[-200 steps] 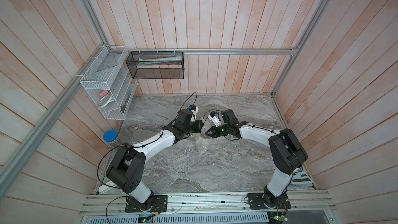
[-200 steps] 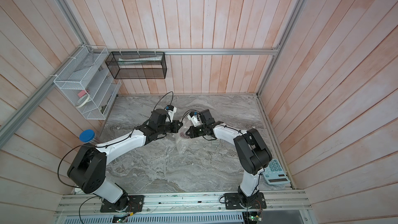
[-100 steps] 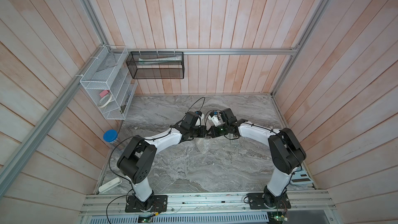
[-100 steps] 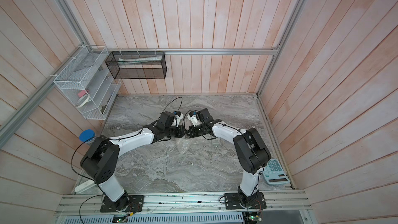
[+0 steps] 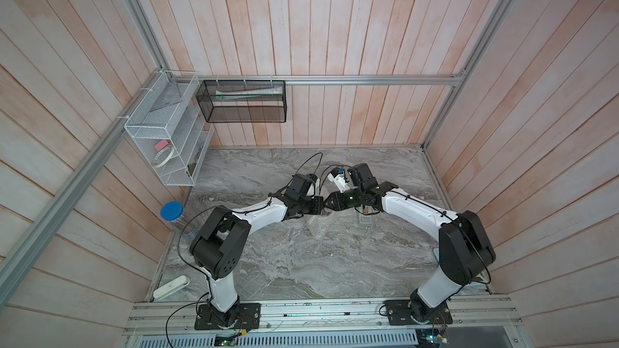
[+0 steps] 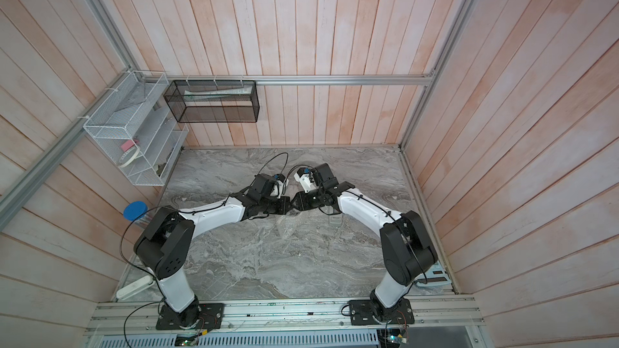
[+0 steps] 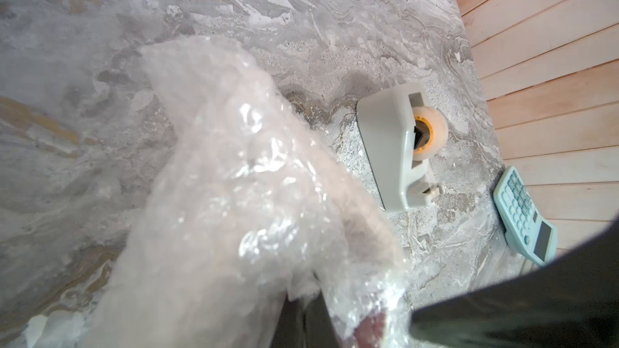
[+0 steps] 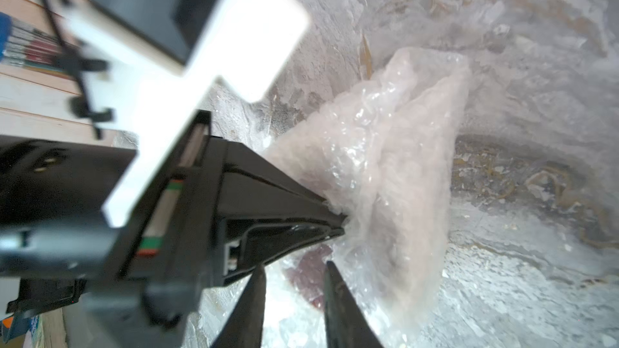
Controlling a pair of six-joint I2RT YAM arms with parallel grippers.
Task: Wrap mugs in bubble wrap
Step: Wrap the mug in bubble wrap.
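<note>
Pinches the crinkled bubble wrap (image 8: 385, 162) in the left end effector (image 8: 338, 224), above the bench (image 7: 67, 61); holds the right end effector (image 8: 294, 265) spread, just beside.

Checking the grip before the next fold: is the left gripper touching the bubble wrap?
Touching. The right wrist view shows the left gripper shut on a bunched edge of the bubble wrap, with the sheet spreading out from its tips.
</note>
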